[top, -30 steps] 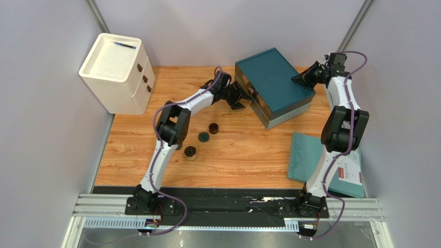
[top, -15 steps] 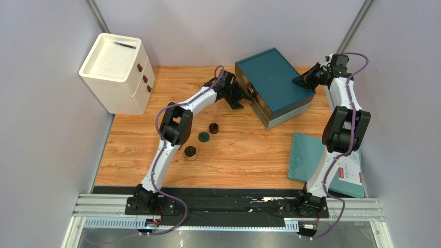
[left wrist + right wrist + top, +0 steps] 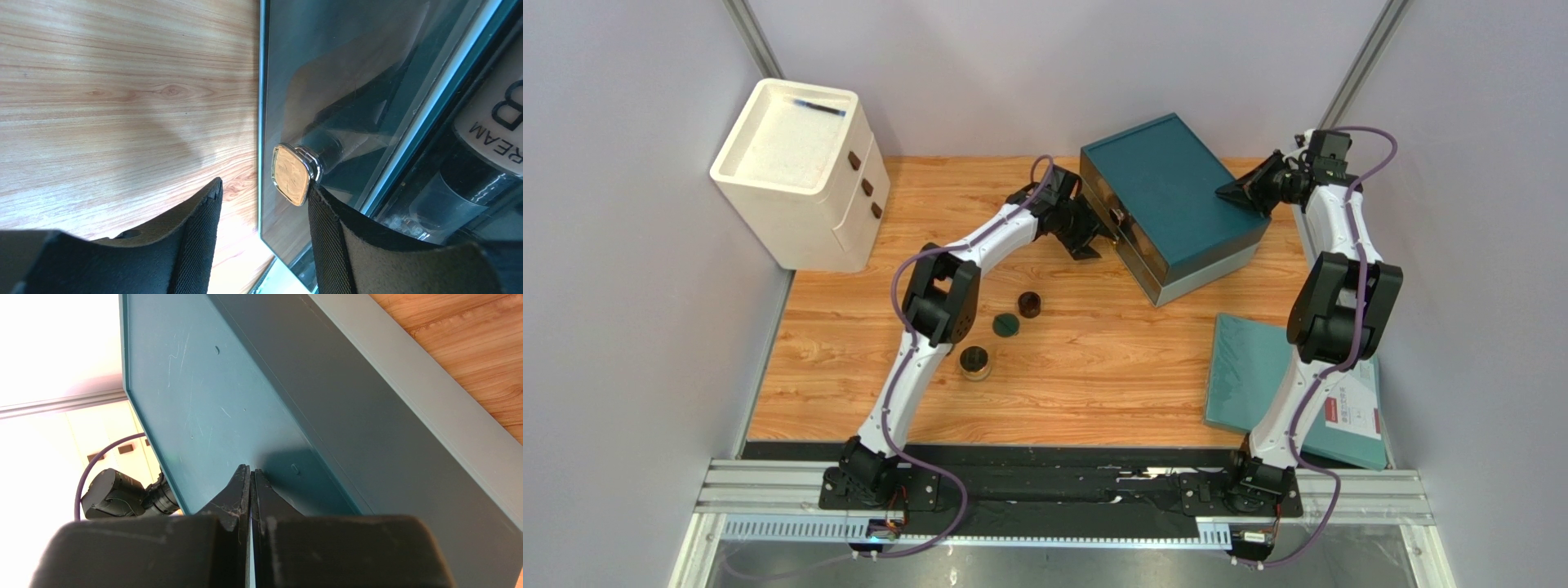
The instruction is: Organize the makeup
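Note:
The teal drawer box (image 3: 1167,202) stands at the back of the table. My left gripper (image 3: 1097,228) is open at its front; in the left wrist view (image 3: 264,187) the drawer's gold knob (image 3: 290,174) sits between the fingers, touching the right finger (image 3: 325,226). A peach tube (image 3: 491,116) with dark cap lies inside the box. My right gripper (image 3: 1239,191) is shut and empty, its tips (image 3: 250,471) against the box's top (image 3: 209,404). On the table lie a dark round jar (image 3: 1028,304), a dark green disc (image 3: 1006,326) and another dark jar (image 3: 974,360).
The white drawer cabinet (image 3: 803,172) stands at the back left. A flat teal package (image 3: 1249,374) with a label lies at the right by the right arm's base. The left arm's elbow (image 3: 938,294) hangs just left of the jars.
The left arm has shifted slightly right and forward, its gripper closer to the box front. The right arm and the box barely moved.

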